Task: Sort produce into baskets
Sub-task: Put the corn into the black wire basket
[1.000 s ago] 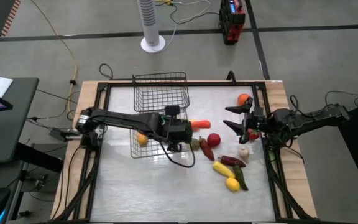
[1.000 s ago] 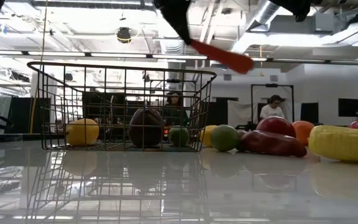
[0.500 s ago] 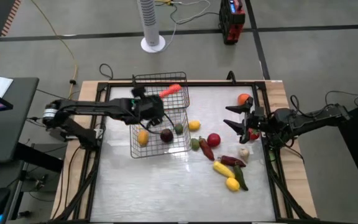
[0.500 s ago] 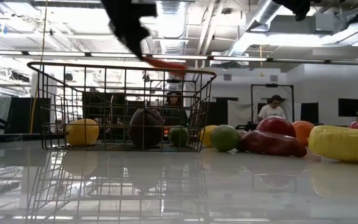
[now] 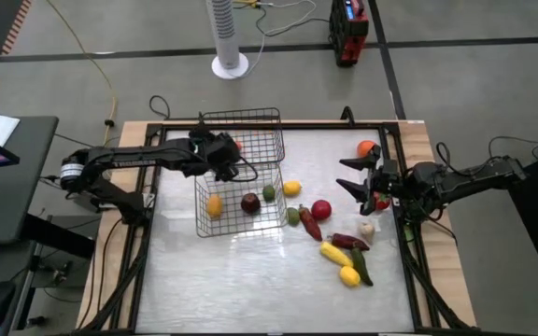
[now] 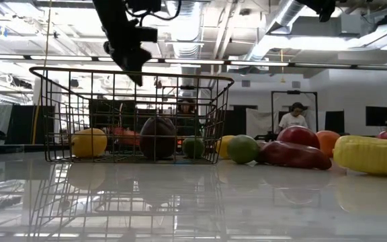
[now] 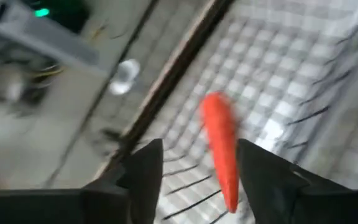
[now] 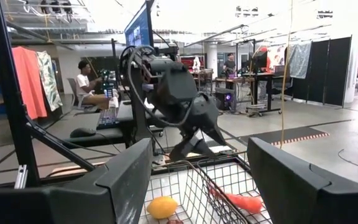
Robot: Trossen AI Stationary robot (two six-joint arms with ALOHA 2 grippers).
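Observation:
Two wire baskets stand side by side, the far basket point(image 5: 261, 126) and the near basket point(image 5: 241, 227). My left gripper point(image 5: 222, 154) hangs open over the far basket's near left corner, and its fingers point(image 7: 146, 171) stand apart. The orange carrot point(image 7: 221, 149) is below it, free of the fingers, low in the far basket point(image 8: 238, 200). The near basket holds a lemon point(image 5: 214, 206), a dark red fruit point(image 5: 250, 203) and a lime point(image 5: 268, 193). My right gripper point(image 5: 362, 177) waits open above the table's right edge.
Loose produce lies right of the baskets: a lemon point(image 5: 291, 188), a red apple point(image 5: 321, 209), a red chili point(image 5: 310, 224), corn point(image 5: 334, 253), another lemon point(image 5: 348, 275) and an orange point(image 5: 368, 148). The table's near left part is bare. People sit in the room behind.
My left gripper has carried the carrot from the table's middle toward the far left, over the far basket. There it has opened and let go. The carrot has dropped into the far basket.

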